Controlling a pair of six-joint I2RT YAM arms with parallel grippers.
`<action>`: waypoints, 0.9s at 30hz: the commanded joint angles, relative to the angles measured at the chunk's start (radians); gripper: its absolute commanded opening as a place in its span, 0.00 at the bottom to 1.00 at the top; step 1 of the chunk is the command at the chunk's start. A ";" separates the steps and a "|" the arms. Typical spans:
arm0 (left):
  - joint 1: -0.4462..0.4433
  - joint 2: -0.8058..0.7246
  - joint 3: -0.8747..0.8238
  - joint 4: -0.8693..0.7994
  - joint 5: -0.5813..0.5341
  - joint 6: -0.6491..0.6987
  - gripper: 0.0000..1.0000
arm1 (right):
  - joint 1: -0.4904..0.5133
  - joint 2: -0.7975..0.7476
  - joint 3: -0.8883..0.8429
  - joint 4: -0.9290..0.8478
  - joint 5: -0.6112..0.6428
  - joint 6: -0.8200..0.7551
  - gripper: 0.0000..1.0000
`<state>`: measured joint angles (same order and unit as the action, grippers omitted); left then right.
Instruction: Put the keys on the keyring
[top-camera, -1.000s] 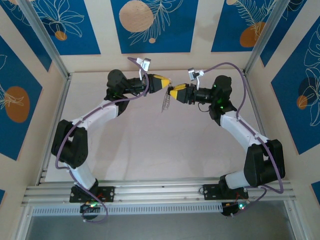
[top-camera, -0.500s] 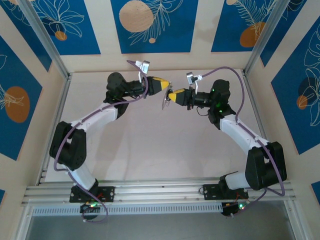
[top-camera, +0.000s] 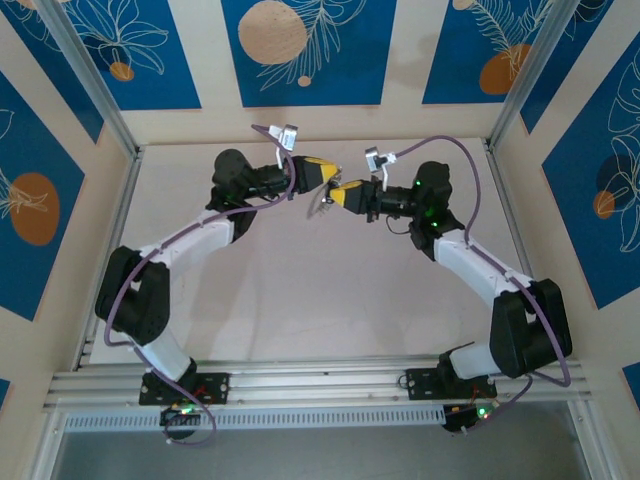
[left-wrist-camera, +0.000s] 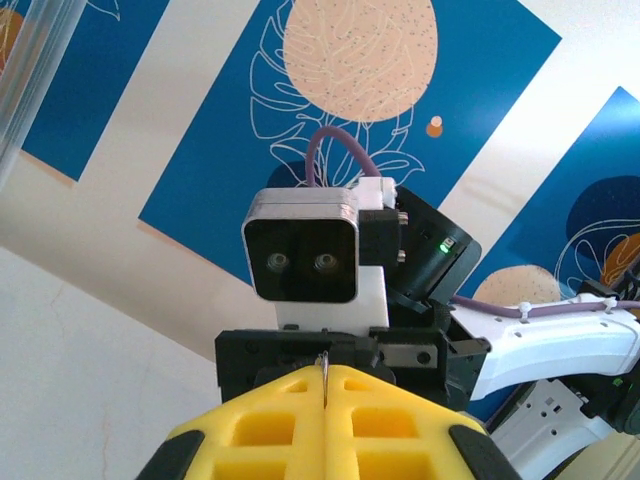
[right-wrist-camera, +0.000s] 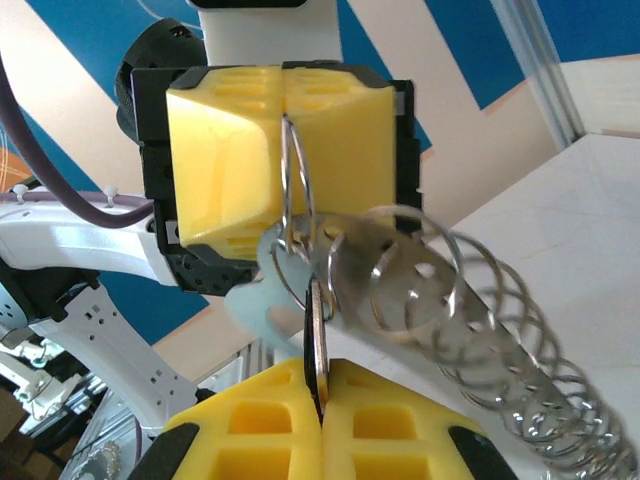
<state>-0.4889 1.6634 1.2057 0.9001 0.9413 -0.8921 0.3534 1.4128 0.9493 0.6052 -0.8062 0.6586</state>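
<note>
"Two pincers, both closed?"

"Yes. The left gripper (right-wrist-camera: 286, 105) is pinched tight on the thin wire keyring (right-wrist-camera: 286, 185). The right gripper (right-wrist-camera: 320, 405) is clamped on a key (right-wrist-camera: 317, 340), seen edge-on."

"Where do they sit?"

"In the air between the facing tips, above the table (top-camera: 300, 290). The key meets the ring's lower end, but I cannot tell whether it is threaded. A coil of silvery rings (right-wrist-camera: 500, 350) hangs beside."

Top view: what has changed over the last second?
The right gripper moved slightly down the picture and to the left, and the coil dangling below them shifted left with it. The left arm hardly moved. Nothing was let go: the left gripper is shut on the ring and the right on the key.
</note>
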 joint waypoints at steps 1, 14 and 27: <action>-0.005 -0.061 0.007 0.120 -0.045 -0.002 0.00 | 0.066 0.035 0.051 -0.129 0.019 -0.074 0.00; -0.008 -0.075 -0.027 0.143 -0.075 -0.008 0.00 | 0.017 0.052 0.001 -0.028 0.051 0.006 0.00; -0.013 -0.053 -0.037 0.184 -0.108 -0.036 0.00 | 0.112 0.086 0.088 -0.159 0.077 -0.079 0.00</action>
<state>-0.4866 1.6444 1.1500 0.9485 0.8539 -0.9100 0.4057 1.4670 0.9924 0.5865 -0.7372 0.6479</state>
